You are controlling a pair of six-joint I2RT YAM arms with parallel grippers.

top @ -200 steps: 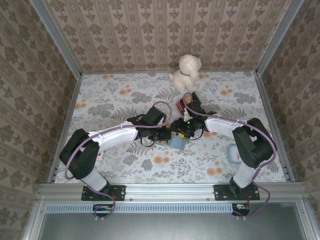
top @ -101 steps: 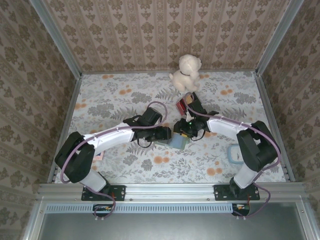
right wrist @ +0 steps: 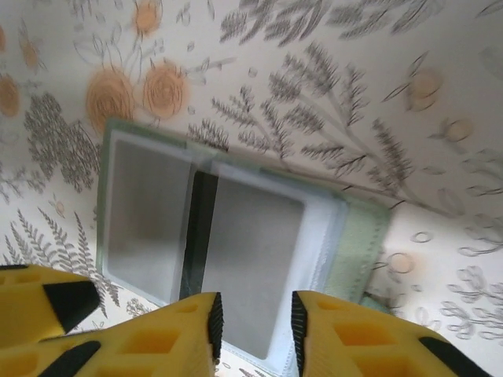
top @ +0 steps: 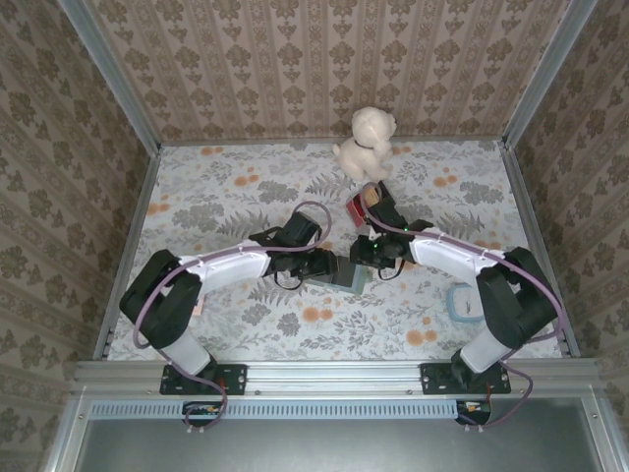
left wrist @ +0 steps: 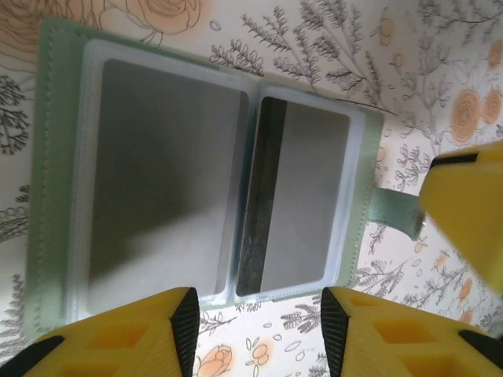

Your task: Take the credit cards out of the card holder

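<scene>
Two grippers crowd one target: the card holder (left wrist: 206, 182) lies spread open and flat on the floral table (left wrist: 330, 47), close under both arms, so neither is clearly nearer. From the left gripper (left wrist: 255, 330) it sits just ahead of the fingertips, its long axis running across the jaw gap and the fold line pointing straight away. Those jaws stand well apart, released, gripping nothing. Both clear pockets are loaded with grey cards (left wrist: 165, 177), and the one by the strap shows a dark stripe. Over to the right gripper (right wrist: 253, 330): same long edge, nearer the strap end, jaws only narrowly parted with the pale pocket rim showing in the slot. No pinch that I can make out. One of its fingers (left wrist: 464, 212) hangs by the strap tab (left wrist: 393, 212), touching or just above, can't tell. The next move, I'd judge, turns on getting a fingertip into a pocket mouth.
</scene>
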